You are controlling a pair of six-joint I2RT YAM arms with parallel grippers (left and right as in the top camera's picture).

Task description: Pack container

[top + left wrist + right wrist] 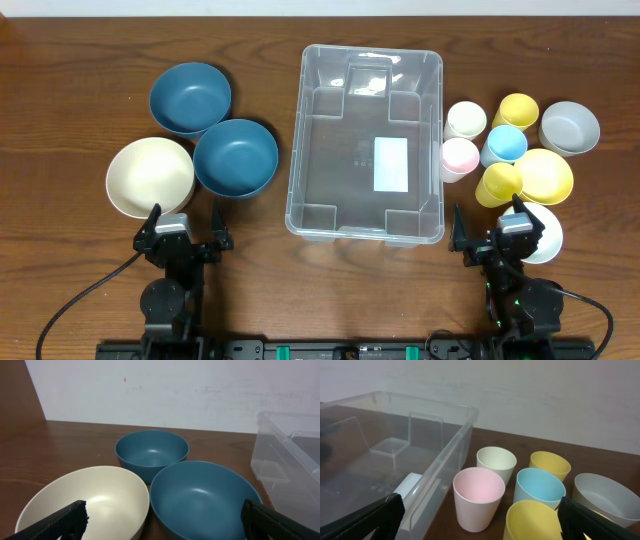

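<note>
Sitting empty, the clear container (345,160) is probably feeling light but slippery; grab its rim. The left gripper (185,220) and right gripper (489,222) are hanging wide apart.

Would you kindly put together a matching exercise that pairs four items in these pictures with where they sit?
Things:
1. cream bowl
2. container
3. pink cup
4. grey bowl

Places:
A. farthest right
B. centre of the table
C. farthest left
D. just beside the container's right wall

Pairs: 1-C, 2-B, 3-D, 4-A
</note>
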